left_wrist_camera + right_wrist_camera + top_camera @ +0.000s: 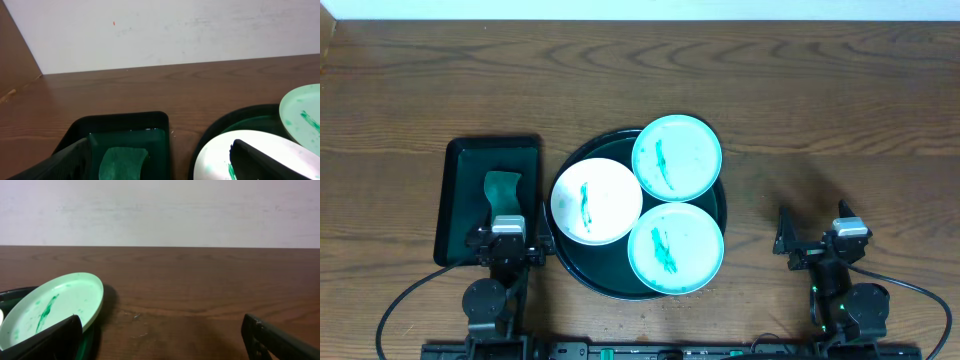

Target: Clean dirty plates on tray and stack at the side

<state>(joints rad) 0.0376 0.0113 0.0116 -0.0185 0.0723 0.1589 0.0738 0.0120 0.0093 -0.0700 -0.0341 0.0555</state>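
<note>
The round dark tray (715,215) sits mid-table and holds three smeared plates: a white plate (597,201) at its left, a turquoise plate (677,158) at the back, and another turquoise plate (676,248) at the front. My left gripper (507,238) is open and empty, over the near end of the rectangular tray, left of the round tray. In the left wrist view (160,167) the white plate (215,155) lies by the right finger. My right gripper (817,245) is open and empty, right of the round tray. In the right wrist view (162,340) the back turquoise plate (55,305) is ahead-left.
A smaller rectangular dark green tray (460,195) lies left of the round tray, with a green sponge (502,187) in it; the sponge also shows in the left wrist view (122,162). Bare wooden table (840,130) extends right of the round tray and behind it to a pale wall.
</note>
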